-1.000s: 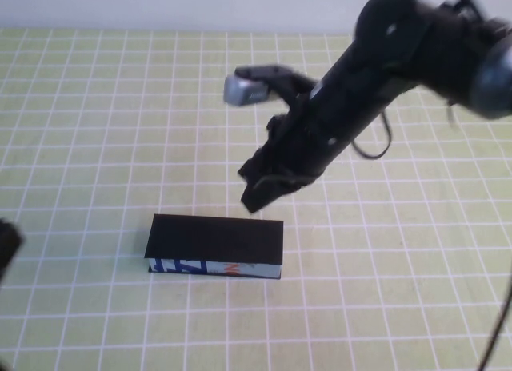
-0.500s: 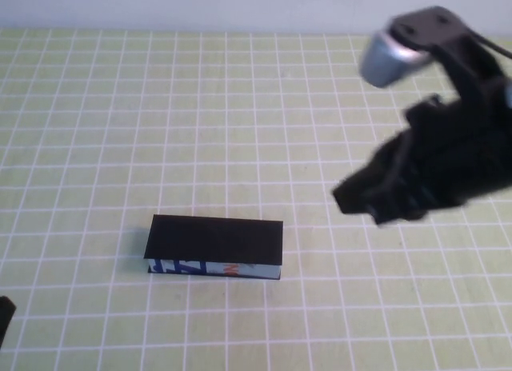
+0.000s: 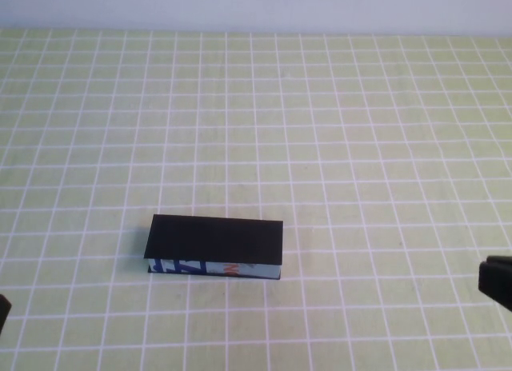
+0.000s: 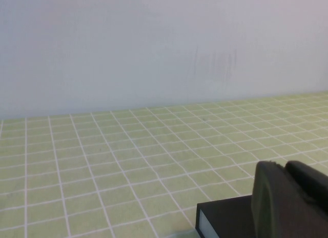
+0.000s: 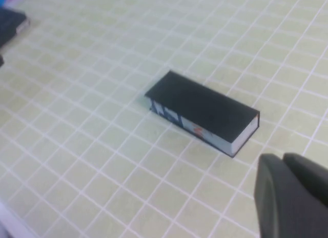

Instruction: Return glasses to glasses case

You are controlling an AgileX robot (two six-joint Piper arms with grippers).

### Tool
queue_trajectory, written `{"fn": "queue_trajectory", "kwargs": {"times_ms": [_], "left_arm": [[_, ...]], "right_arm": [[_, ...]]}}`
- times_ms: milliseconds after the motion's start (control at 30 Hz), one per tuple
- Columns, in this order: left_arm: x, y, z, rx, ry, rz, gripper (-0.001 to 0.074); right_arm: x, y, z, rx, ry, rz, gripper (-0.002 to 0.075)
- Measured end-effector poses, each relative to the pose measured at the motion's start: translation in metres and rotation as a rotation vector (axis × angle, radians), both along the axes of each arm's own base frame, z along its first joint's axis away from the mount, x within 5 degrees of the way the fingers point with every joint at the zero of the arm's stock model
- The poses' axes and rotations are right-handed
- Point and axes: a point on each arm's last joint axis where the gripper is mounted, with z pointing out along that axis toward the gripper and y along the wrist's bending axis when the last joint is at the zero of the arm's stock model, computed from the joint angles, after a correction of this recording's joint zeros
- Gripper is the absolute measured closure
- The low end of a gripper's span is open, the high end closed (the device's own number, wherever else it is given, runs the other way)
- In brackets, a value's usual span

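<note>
The glasses case [image 3: 216, 245] lies on the cloth left of centre with its flat black lid up and its blue, white and orange printed side facing me. It also shows in the left wrist view [image 4: 225, 217] and the right wrist view [image 5: 202, 111]. The glasses are not in view. My left gripper [image 3: 2, 307] shows only as a dark tip at the front left edge; in its wrist view [image 4: 284, 169] the fingers are together, empty. My right gripper [image 3: 498, 281] sits at the front right edge, well away from the case; in its wrist view [image 5: 281, 158] it is shut and empty.
A yellow-green cloth with a white grid [image 3: 336, 131] covers the table. A pale wall [image 4: 154, 48] stands behind it. A dark object [image 5: 10, 22] sits at the edge of the right wrist view, far from the case.
My right arm has drawn back from above and behind the case, swinging right and toward the front right edge. The case has not moved.
</note>
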Motion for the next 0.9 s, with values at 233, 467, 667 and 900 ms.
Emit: {"fn": "queue_trajectory", "kwargs": {"times_ms": [233,467,667,900], "left_arm": [[0.0,0.0,0.0,-0.002,0.0,0.001,0.0737],[0.0,0.0,0.0,-0.002,0.0,0.001,0.0737],[0.0,0.0,0.0,-0.002,0.0,0.002,0.0737],[0.0,0.0,0.0,-0.002,-0.001,0.005,0.0737]], "right_arm": [[-0.018,-0.008,-0.044,0.073,0.064,-0.005,0.0737],[-0.017,-0.009,-0.065,0.01,0.089,-0.016,0.0737],[-0.002,-0.018,-0.073,-0.072,-0.11,-0.128,0.0737],[0.005,-0.054,-0.111,-0.115,-0.218,-0.508,0.0737]]}}
